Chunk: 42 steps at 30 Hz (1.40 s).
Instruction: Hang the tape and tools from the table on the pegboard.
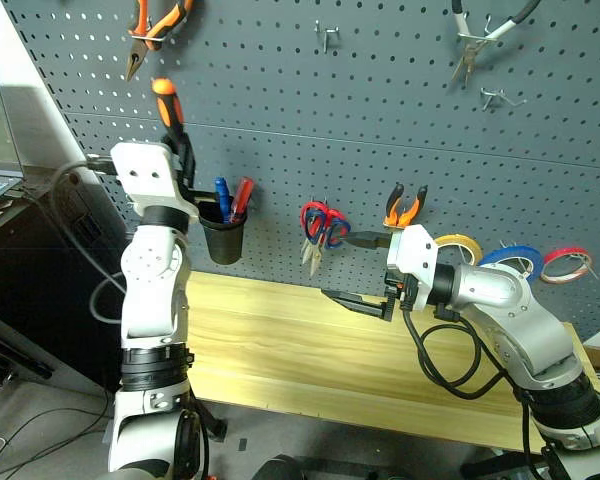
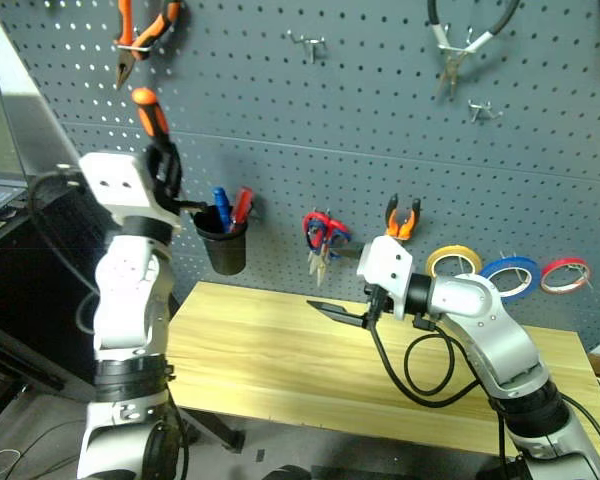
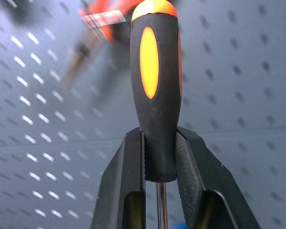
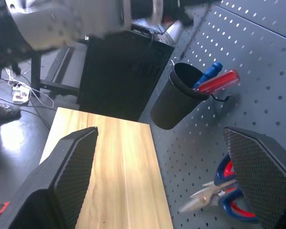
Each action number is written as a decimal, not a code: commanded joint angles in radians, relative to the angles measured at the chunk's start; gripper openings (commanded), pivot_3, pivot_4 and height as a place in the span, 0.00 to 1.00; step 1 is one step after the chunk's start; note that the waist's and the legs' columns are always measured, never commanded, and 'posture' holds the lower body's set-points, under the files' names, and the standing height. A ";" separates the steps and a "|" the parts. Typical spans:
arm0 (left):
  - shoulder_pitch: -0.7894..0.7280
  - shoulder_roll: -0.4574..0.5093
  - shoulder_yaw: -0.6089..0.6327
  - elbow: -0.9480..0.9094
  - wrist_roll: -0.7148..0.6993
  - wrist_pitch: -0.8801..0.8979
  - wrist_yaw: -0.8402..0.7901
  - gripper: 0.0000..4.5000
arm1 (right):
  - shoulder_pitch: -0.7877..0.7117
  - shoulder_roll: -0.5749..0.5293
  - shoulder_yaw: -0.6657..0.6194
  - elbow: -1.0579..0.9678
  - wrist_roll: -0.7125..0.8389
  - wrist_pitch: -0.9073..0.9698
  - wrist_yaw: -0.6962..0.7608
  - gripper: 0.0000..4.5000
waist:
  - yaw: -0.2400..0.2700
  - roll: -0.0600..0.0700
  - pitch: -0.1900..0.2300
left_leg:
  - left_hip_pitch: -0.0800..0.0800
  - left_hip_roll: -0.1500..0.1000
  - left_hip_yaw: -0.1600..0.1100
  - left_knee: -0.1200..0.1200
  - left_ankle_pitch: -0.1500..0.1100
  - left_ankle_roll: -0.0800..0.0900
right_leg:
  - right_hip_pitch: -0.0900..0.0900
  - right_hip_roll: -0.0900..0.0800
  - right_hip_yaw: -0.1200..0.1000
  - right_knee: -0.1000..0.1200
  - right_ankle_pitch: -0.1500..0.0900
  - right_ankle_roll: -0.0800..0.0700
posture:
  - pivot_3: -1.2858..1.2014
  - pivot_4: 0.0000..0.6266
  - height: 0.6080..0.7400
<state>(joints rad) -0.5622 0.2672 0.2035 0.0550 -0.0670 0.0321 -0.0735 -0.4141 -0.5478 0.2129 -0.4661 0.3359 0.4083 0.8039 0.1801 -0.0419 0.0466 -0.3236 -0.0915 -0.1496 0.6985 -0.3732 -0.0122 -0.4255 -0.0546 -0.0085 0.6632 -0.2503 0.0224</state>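
pegboard (image 1: 380,120) behind, screwdriver (image 3: 155,90) upright in left hand (image 3: 159,157)

Orange-and-black screwdriver (image 1: 166,108) upright, handle up, before pegboard (image 1: 380,130); blue tape (image 1: 510,262) hung.

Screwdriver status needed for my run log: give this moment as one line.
left gripper: shut on screwdriver, raised near pegboard | right gripper: open, empty, over table | black cup: hanging on pegboard
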 commanded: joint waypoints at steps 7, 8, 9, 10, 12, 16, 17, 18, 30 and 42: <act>-0.038 -0.046 -0.053 0.099 0.030 -0.126 0.017 0.12 | 0.023 -0.015 -0.077 -0.142 0.079 0.116 -0.044 1.00 | -0.042 0.000 0.000 | 0.000 0.000 0.000 0.000 0.000 0.000 | 0.000 0.000 0.000 0.000 0.000 0.000 | 0.56 0.04 1.00; -0.031 -0.043 -0.051 0.097 0.043 -0.124 0.031 0.12 | 0.027 -0.017 -0.079 -0.149 0.080 0.122 -0.048 1.00 | -0.048 0.000 0.000 | 0.000 0.000 0.000 0.000 0.000 0.000 | 0.000 0.000 0.000 0.000 0.000 0.000 | 0.55 0.04 1.00; -0.021 -0.041 -0.048 0.090 0.051 -0.120 0.042 0.12 | 0.030 -0.020 -0.081 -0.156 0.082 0.128 -0.052 1.00 | -0.053 0.000 0.000 | 0.000 0.000 0.000 0.000 0.000 0.000 | 0.000 0.000 0.000 0.000 0.000 0.000 | 0.55 0.05 1.00; -0.002 -0.040 -0.038 0.081 0.052 -0.111 0.053 0.20 | 0.035 -0.026 -0.082 -0.162 0.082 0.134 -0.056 1.00 | -0.058 0.000 0.000 | 0.000 0.000 0.000 0.000 0.000 0.000 | 0.000 0.000 0.000 0.000 0.000 0.000 | 0.55 0.05 1.00; 0.028 -0.045 -0.026 0.067 0.038 -0.089 0.057 0.34 | 0.044 -0.040 -0.081 -0.170 0.076 0.139 -0.058 1.00 | -0.071 0.001 -0.001 | 0.001 0.000 0.000 0.000 0.000 0.000 | 0.001 0.000 0.001 0.000 0.000 0.000 | 0.55 0.05 1.00; 0.038 -0.057 -0.034 0.066 0.028 -0.066 0.058 0.61 | 0.051 -0.052 -0.080 -0.180 0.080 0.144 -0.061 1.00 | -0.088 0.001 -0.001 | 0.002 0.000 -0.001 0.000 0.000 0.000 | 0.002 0.000 0.000 0.001 0.000 0.000 | 0.55 0.06 1.00; 0.033 -0.062 -0.040 0.068 0.019 -0.058 0.049 0.67 | 0.049 -0.052 -0.079 -0.182 0.081 0.146 -0.062 1.00 | -0.090 0.001 -0.001 | 0.002 0.000 -0.001 0.001 0.000 0.000 | 0.002 0.000 0.000 0.001 0.000 0.000 | 0.55 0.06 1.00; 0.029 -0.065 -0.044 0.068 0.012 -0.053 0.043 0.74 | 0.049 -0.053 -0.078 -0.184 0.082 0.147 -0.062 1.00 | -0.093 0.001 -0.001 | 0.002 0.000 -0.001 0.001 0.000 0.000 | 0.003 0.000 0.000 0.001 0.000 0.000 | 0.55 0.06 1.00; 0.229 -0.017 -0.118 -0.372 -0.052 0.105 -0.101 0.81 | 0.101 -0.075 -0.145 -0.214 0.137 0.198 -0.079 1.00 | -0.107 0.011 -0.007 | 0.003 0.000 0.000 -0.001 0.000 0.000 | 0.004 -0.001 0.002 -0.001 0.000 0.000 | 0.55 0.06 1.00; 0.480 0.000 -0.120 -0.306 0.111 0.290 0.009 0.81 | 0.273 -0.004 -0.159 -0.152 0.042 0.115 -0.206 1.00 | -0.075 0.017 -0.008 | 0.015 0.000 -0.004 -0.002 0.000 0.000 | 0.016 0.001 0.001 -0.001 0.000 0.001 | 0.56 0.04 1.00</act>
<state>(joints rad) -0.0554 0.2719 0.0789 -0.2537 0.0399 0.3184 -0.0748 -0.1446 -0.5617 0.0628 -0.6314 0.4047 0.5575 0.6428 0.1053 -0.0245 0.0389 -0.3085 -0.0918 -0.1536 0.6963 -0.3732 -0.0123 -0.4091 -0.0535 -0.0077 0.6626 -0.2504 0.0231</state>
